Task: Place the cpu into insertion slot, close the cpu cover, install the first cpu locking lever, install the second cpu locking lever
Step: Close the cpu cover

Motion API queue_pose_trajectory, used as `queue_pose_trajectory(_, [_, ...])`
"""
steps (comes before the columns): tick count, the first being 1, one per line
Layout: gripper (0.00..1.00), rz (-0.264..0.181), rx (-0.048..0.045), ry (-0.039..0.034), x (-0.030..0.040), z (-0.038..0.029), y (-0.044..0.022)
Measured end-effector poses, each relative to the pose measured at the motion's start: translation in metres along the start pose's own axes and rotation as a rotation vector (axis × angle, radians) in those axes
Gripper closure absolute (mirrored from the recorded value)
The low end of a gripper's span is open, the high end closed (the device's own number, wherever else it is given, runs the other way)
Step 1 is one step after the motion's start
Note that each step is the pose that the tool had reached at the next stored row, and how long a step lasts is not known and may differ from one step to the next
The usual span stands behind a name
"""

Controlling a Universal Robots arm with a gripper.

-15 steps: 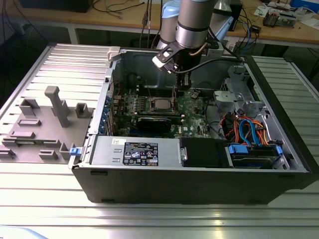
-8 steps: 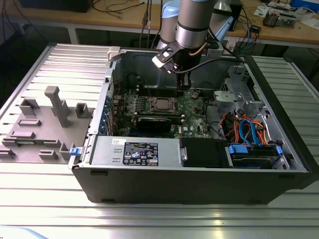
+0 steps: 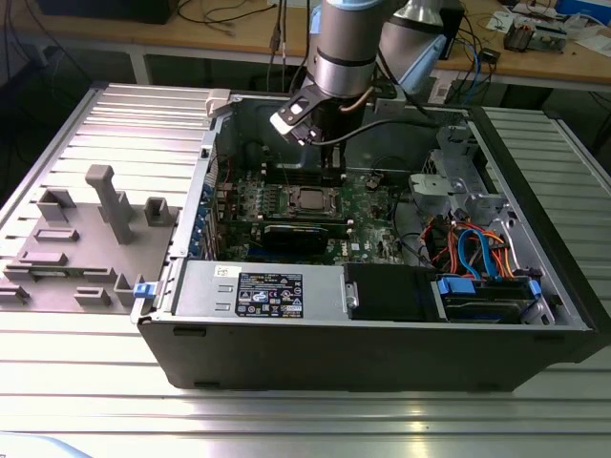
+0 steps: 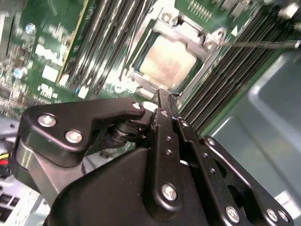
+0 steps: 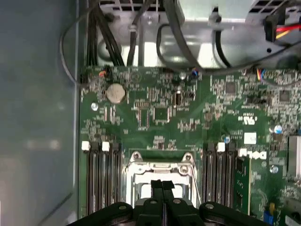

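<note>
In the exterior view, at one o'clock of the seated cpu (image 3: 307,198), the gripper (image 3: 331,172) hangs with fingers (image 5: 156,188) pinched together and empty, likely as a narrow pusher beside the lowered cpu cover (image 4: 202,61).

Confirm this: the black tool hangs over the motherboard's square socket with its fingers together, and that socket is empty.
One thing is wrong: the silvery-rimmed square socket is not empty. The second wrist view shows the flat square chip with a dull silver top seated in it. The rest holds: the black tool hangs over it, fingers together.
</note>
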State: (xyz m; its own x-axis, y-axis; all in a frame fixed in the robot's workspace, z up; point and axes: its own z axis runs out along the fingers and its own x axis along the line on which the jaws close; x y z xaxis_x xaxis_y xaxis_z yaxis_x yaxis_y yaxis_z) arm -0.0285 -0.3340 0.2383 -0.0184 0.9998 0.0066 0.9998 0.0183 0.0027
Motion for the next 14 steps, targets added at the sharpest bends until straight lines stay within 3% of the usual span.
queue_pose_trajectory(6, [0.89,-0.001,0.0000,0.0000,0.0002,0.0099,-0.0157])
queue_pose_trajectory(9, [0.89,-0.003,0.0002,-0.0002,-0.0005,0.0178,-0.0290])
queue_pose_trajectory(14, [0.89,-0.017,0.0001,0.0001,-0.0007,0.0236,-0.0363])
